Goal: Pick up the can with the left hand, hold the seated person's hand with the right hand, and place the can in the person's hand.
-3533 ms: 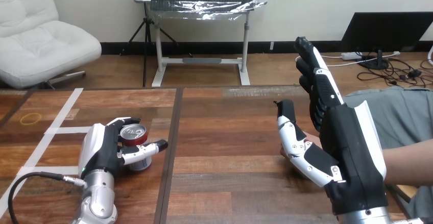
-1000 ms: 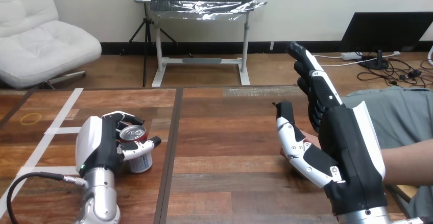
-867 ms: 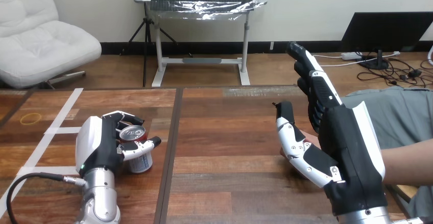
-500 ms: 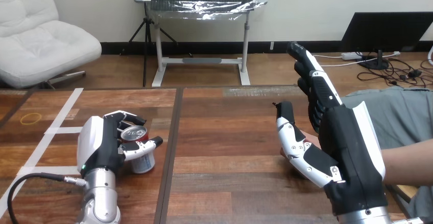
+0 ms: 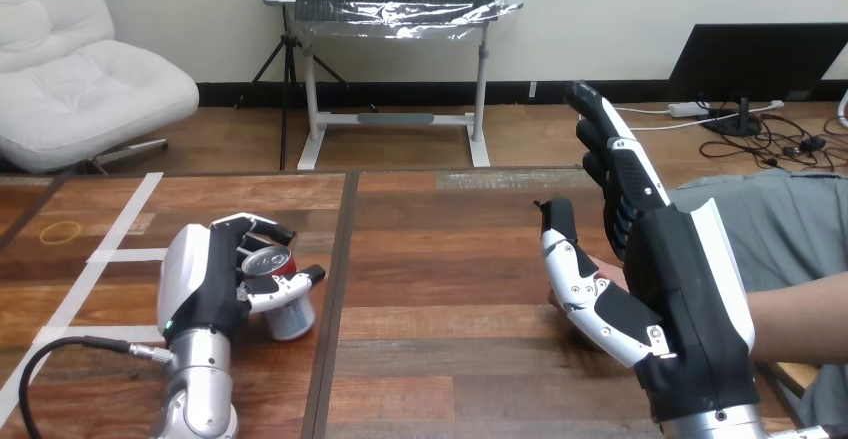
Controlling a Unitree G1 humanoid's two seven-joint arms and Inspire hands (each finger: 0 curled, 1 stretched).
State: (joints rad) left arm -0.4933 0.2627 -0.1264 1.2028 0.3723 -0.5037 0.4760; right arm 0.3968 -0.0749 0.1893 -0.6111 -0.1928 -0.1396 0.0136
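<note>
A red and silver can [image 5: 288,311] stands slightly tilted on the wooden table [image 5: 450,259] at the left. My left hand [image 5: 203,284] is shut on the can, fingers curled over its far side and thumb across its front. At the right, my right hand [image 5: 680,289] is raised with fingers straight and pointing up, thumb [image 5: 570,259] spread out, so it is open. The person's forearm [image 5: 800,314] comes in from the right edge behind that hand. The person's hand [image 5: 608,276] shows as a sliver between my thumb and palm; the rest is hidden.
White tape lines [image 5: 110,249] cross the table's left part, with a yellow rubber band [image 5: 62,230] beside them. A dark seam [image 5: 335,289] splits the tabletop just right of the can. Bare wood lies between my two hands.
My left fingers have curled tighter round the can. Hand and can have shifted a little to the right, and the can now leans. The right hand and the person's arm have stayed put.
</note>
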